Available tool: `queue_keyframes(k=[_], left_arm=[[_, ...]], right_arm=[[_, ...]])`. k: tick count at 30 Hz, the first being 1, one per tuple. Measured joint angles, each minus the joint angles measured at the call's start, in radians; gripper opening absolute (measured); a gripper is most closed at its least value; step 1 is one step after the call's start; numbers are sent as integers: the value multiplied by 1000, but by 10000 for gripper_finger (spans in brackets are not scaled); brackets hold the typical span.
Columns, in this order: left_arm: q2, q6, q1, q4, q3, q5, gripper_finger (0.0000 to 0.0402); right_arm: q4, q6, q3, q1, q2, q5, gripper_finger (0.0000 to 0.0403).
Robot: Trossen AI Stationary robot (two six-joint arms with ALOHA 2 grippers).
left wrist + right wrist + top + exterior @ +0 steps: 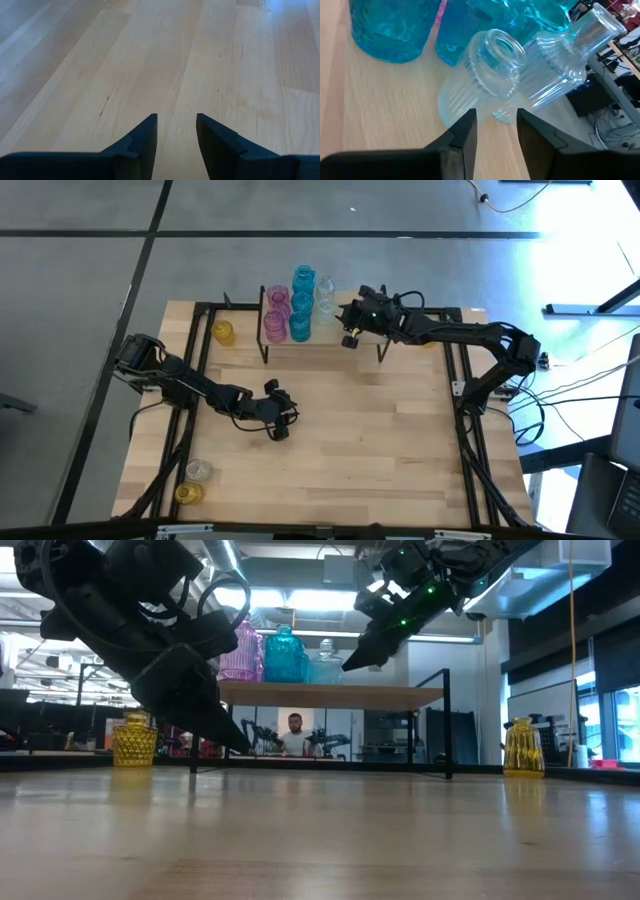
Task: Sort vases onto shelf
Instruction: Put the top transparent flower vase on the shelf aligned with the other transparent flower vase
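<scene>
Two clear vases [490, 75] just ahead of open, empty right gripper [496, 131].

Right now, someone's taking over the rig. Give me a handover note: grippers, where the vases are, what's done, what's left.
Left gripper: low over bare tabletop at mid-table, fingers apart, holding nothing.
Right gripper: above the shelf, fingers apart, empty, just short of a clear ribbed vase with a second clear vase beside it.
Done: pink vases, blue vases and the clear ones stand grouped by colour on the shelf.
Left: on the table, a yellow vase left of the shelf, another yellow one at its right end, plus a clear one and a yellow one at the near left corner.
</scene>
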Motion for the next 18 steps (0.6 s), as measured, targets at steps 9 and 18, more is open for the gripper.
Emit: queue_keyframes(k=[9, 18], left_arm=[[0, 0, 0, 0, 0, 0, 130], [0, -1, 0, 0, 0, -2, 130]], right_arm=[[-55, 24, 0, 11, 0, -26, 124], [-85, 69, 0, 21, 0, -221, 124]])
